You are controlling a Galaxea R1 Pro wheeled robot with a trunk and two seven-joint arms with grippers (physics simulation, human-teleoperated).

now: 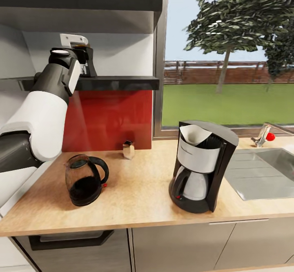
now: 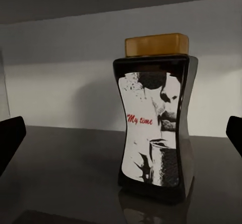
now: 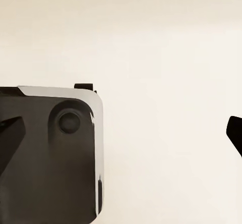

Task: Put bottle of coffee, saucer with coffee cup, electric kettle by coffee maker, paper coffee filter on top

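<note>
The bottle of coffee [image 2: 154, 128], a dark jar with an amber lid and a pale label, stands upright on the glossy black kitchen shelf [image 1: 118, 83]. My left gripper [image 2: 122, 135] is open in front of it, apart from it, with a dark fingertip [image 2: 10, 138] at each side. In the head view my left gripper [image 1: 86, 61] is raised at shelf height. The coffee maker [image 1: 204, 166] stands on the kitchen countertop [image 1: 139, 194] with the paper coffee filter [image 1: 194, 134] in its top. The electric kettle [image 1: 83, 180] stands to its left. My right gripper [image 3: 121, 133] is open and empty. The saucer and coffee cup are out of view.
A small tan shaker [image 1: 128, 149] stands at the red backsplash. The steel sink [image 1: 261, 172] and a faucet [image 1: 263, 135] lie right of the coffee maker. A thicker black board [image 1: 81, 0] hangs above the shelf. A dark, white-edged robot part [image 3: 50, 158] shows near my right gripper.
</note>
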